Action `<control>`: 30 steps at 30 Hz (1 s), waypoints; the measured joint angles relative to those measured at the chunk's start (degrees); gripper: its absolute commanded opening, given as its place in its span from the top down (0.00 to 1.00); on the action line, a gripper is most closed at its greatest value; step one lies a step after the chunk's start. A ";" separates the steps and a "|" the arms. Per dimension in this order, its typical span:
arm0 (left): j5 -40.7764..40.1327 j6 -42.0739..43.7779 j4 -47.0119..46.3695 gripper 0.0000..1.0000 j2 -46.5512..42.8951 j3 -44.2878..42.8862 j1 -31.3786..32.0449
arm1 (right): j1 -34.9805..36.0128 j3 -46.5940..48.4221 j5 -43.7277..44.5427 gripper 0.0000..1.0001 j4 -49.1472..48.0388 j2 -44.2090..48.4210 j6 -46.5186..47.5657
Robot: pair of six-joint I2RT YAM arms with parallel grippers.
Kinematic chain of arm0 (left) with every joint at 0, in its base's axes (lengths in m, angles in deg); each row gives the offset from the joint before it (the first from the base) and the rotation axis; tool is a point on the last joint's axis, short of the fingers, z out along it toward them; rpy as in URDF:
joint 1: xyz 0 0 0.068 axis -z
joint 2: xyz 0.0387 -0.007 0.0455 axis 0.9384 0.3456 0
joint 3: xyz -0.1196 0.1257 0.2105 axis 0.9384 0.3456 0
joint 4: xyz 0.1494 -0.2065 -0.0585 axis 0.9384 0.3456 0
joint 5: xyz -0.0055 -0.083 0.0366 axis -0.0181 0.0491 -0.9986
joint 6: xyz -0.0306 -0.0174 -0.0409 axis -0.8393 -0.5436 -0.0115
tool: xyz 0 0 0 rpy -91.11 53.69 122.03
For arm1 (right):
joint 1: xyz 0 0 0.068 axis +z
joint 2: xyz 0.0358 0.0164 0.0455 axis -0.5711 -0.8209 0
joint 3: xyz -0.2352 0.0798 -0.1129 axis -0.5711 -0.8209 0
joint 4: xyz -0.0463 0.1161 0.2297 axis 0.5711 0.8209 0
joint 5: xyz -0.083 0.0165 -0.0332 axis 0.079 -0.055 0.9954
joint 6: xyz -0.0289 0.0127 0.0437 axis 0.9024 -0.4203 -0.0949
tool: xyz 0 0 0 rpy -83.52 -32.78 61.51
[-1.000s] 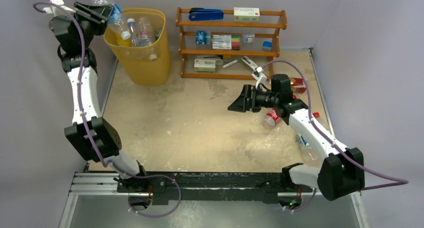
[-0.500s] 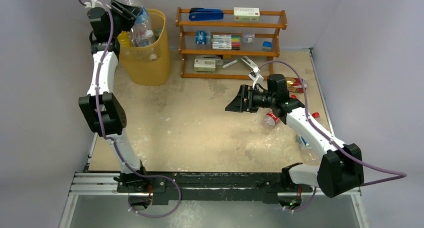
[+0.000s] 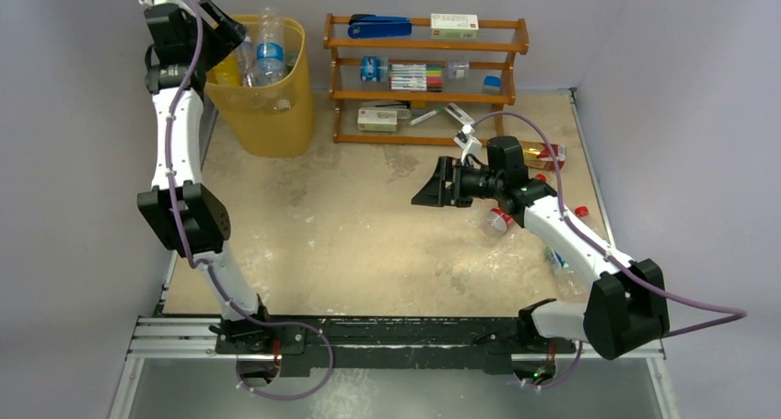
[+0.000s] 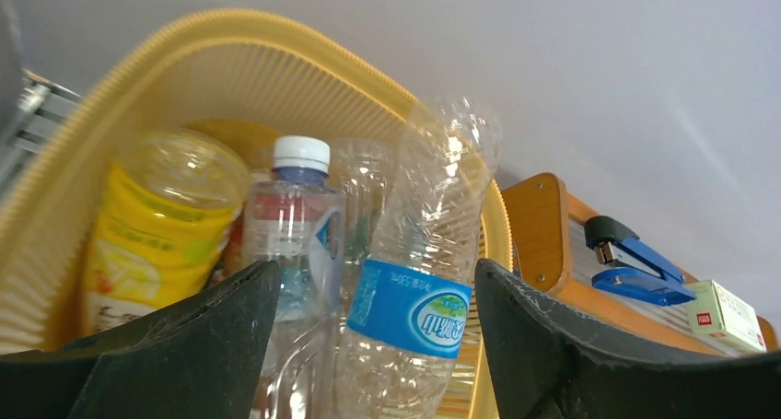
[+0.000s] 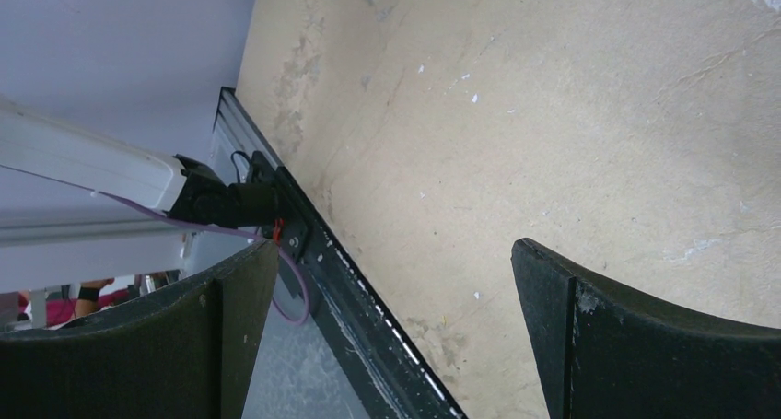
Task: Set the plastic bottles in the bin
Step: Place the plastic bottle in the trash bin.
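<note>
Grey wall [image 4: 599, 69] behind bin [image 4: 276, 41] holding blue-labelled bottle [image 4: 414, 281], print illegible.

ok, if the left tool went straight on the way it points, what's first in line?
The clear blue-labelled bottle, upright in the bin, dead ahead between the open left tool's fingers. A white-capped bottle stands just beside it. Depth is unclear, but the blue-labelled one looks nearest.

Left gripper [image 3: 224, 34] swung to the bin [image 3: 276, 124] at upper left and opened, dropping the blue-labelled bottle [image 3: 270, 58] in.
</note>
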 measured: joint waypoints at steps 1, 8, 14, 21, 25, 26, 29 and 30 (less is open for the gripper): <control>-0.37 1.20 2.21 0.23 -0.26 -1.79 -0.35 | 0.00 0.20 0.15 0.00 0.17 -0.20 0.02; 2.43 2.51 7.52 0.21 -6.75 -4.37 -2.16 | 0.00 3.80 2.16 0.00 2.93 -1.20 0.94; 8.31 1.60 6.60 0.19 -11.41 -2.10 0.24 | 0.00 8.74 5.77 0.00 6.25 -0.28 1.09; 11.65 1.09 3.72 0.18 -16.44 8.76 6.47 | 0.00 13.49 15.39 0.00 12.35 6.56 -0.35; 12.09 1.11 1.38 0.17 -16.68 15.50 12.72 | -0.11 17.46 24.17 0.00 16.09 9.03 -1.22; 12.13 1.11 0.85 0.17 -16.68 17.31 14.53 | -0.26 17.88 26.82 0.00 17.22 9.94 -1.62; 12.35 1.05 -1.49 0.17 -16.68 23.47 19.80 | -0.85 19.41 33.35 0.00 21.05 12.98 -2.62; 12.35 0.92 -2.51 0.17 -16.68 25.53 21.24 | -1.01 20.46 35.58 0.00 22.32 14.05 -2.99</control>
